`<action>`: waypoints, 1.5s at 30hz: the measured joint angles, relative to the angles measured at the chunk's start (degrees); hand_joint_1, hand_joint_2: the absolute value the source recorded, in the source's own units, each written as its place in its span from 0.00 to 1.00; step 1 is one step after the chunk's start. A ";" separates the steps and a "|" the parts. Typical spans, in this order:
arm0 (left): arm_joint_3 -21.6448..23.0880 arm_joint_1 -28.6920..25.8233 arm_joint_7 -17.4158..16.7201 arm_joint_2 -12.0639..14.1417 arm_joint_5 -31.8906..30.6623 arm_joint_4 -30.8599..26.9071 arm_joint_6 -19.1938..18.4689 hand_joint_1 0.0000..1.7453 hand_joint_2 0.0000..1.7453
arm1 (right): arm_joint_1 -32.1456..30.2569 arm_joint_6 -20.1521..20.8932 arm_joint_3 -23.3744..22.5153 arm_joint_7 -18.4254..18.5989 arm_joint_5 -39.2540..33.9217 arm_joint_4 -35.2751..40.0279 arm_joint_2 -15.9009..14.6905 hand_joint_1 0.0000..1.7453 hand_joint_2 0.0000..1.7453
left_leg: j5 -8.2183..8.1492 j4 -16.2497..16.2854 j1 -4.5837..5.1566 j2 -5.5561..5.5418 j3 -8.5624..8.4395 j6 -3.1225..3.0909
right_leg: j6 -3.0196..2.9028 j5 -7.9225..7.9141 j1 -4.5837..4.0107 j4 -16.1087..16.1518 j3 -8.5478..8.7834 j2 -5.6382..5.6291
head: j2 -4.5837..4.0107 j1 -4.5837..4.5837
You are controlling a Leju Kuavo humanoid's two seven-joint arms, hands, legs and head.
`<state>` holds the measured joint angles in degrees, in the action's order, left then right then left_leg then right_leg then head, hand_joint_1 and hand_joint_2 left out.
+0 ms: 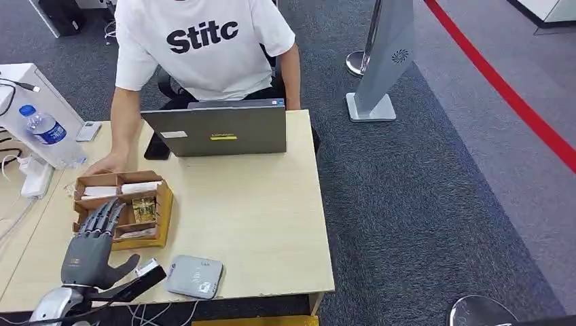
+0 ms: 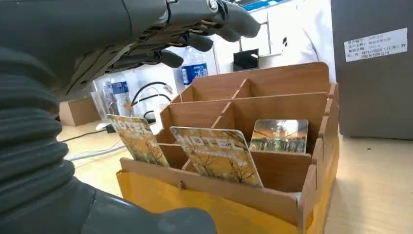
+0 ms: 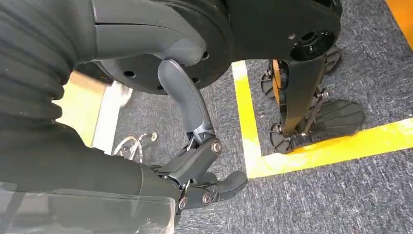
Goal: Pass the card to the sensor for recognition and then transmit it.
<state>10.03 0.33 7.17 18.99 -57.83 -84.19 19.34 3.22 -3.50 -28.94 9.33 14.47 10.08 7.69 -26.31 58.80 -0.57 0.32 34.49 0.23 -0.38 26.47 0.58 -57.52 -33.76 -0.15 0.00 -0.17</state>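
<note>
A wooden card box (image 1: 165,204) with several compartments sits at the table's left side. Hotel cards stand in it: one (image 2: 219,153) in the nearest slot, another (image 2: 139,139) beside it, a third (image 2: 280,136) behind. My left hand (image 1: 92,244) hovers above the box's near end with fingers spread (image 2: 195,19), holding nothing. The grey flat sensor (image 1: 195,276) lies near the table's front edge, just right of that hand. My right hand (image 3: 204,175) hangs low over the carpet with nothing in it.
A person in a white shirt sits across the table behind a grey laptop (image 1: 217,128), one hand resting by the box's far corner (image 1: 102,163). A water bottle (image 1: 44,125), a power strip (image 1: 35,178) and cables lie at the left.
</note>
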 joint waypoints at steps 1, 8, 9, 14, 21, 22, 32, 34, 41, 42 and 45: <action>0.00 -0.25 0.00 0.13 0.02 -0.31 -0.18 0.00 1.00 | 0.00 0.00 0.00 0.00 0.11 0.00 0.00 0.00 1.00 | 0.00 0.00 0.00 0.00 0.00 0.00 | 0.00 0.00 0.00 0.00 0.00 0.00 | 0.00 0.02; 0.00 -0.87 0.00 0.57 0.46 -1.00 -0.79 0.00 1.00 | -0.01 0.00 -0.02 0.00 0.28 0.00 0.00 0.00 1.00 | 0.01 0.00 0.00 -0.01 -0.01 0.00 | 0.00 -0.01 0.00 0.00 0.03 0.02 | 0.00 0.00; 0.00 -0.87 0.00 0.59 0.63 -1.00 -0.85 0.00 1.00 | 0.01 0.00 -0.02 0.02 0.31 0.00 0.00 0.00 1.00 | 0.01 0.00 0.00 -0.01 -0.01 0.00 | 0.00 -0.01 0.00 0.00 0.03 0.02 | 0.00 0.00; -0.02 -0.78 0.00 0.83 2.10 -0.96 -1.20 0.00 1.00 | 0.01 0.22 -0.02 0.07 0.74 0.00 0.00 0.00 1.00 | 0.00 0.01 0.00 0.00 -0.02 0.00 | 0.00 -0.01 0.00 0.00 0.03 0.02 | 0.00 0.00; -0.24 -0.49 0.00 1.57 2.67 -0.44 -1.20 0.00 1.00 | 0.01 0.35 -0.02 0.07 1.16 0.00 0.00 0.00 1.00 | 0.01 0.00 0.00 -0.01 -0.02 0.00 | 0.00 -0.01 0.00 0.00 0.03 0.02 | 0.00 0.02; -0.31 -0.37 0.00 1.57 2.67 -0.26 -1.20 0.00 1.00 | 0.01 0.35 -0.02 0.07 1.18 0.02 0.00 0.00 1.00 | 0.00 0.00 0.00 -0.01 -0.02 0.00 | 0.00 -0.01 0.00 0.00 0.04 0.02 | 0.00 0.00; -2.25 -0.07 0.00 2.03 3.01 1.81 -1.35 0.00 1.00 | 0.01 0.37 -0.02 0.09 1.44 0.02 0.00 0.00 1.00 | 0.01 0.00 0.00 -0.01 -0.03 0.00 | 0.00 -0.01 0.00 0.00 0.05 0.02 | 0.00 0.02; -2.62 -0.04 0.00 2.10 3.13 2.17 -1.36 0.00 1.00 | 0.01 0.44 -0.02 0.07 1.49 0.02 0.00 0.00 1.00 | 0.01 0.00 0.00 0.00 -0.03 0.00 | 0.00 -0.01 0.00 0.00 0.05 0.02 | -0.02 0.02; -3.45 0.18 0.00 2.38 3.28 3.04 -1.35 0.00 1.00 | 0.02 0.52 -0.02 0.07 2.19 0.02 0.00 0.00 1.00 | 0.01 0.00 0.00 -0.01 -0.04 0.00 | 0.00 -0.01 0.00 0.00 0.05 0.02 | 0.00 0.02; -3.52 0.36 0.00 2.38 3.36 3.32 -1.36 0.00 1.00 | 0.02 0.52 -0.02 0.07 2.21 0.02 0.00 0.00 1.00 | 0.01 0.00 0.00 -0.01 -0.04 0.00 | 0.00 -0.01 0.00 0.00 0.05 0.02 | 0.00 0.00; -3.56 1.22 0.28 2.38 3.43 4.44 -1.27 0.00 1.00 | 0.05 0.52 -0.02 0.09 2.27 0.02 0.00 0.00 1.00 | 0.01 0.00 0.00 -0.01 -0.04 -0.01 | 0.00 -0.01 0.00 0.00 0.06 0.03 | 0.00 0.00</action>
<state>6.47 1.55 7.45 21.38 -54.40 -79.75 18.08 3.27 -2.97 -28.96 9.42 16.74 10.10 7.69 -26.30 58.81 -0.57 0.31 34.45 0.22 -0.38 26.46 0.58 -57.52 -33.70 -0.12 0.00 -0.18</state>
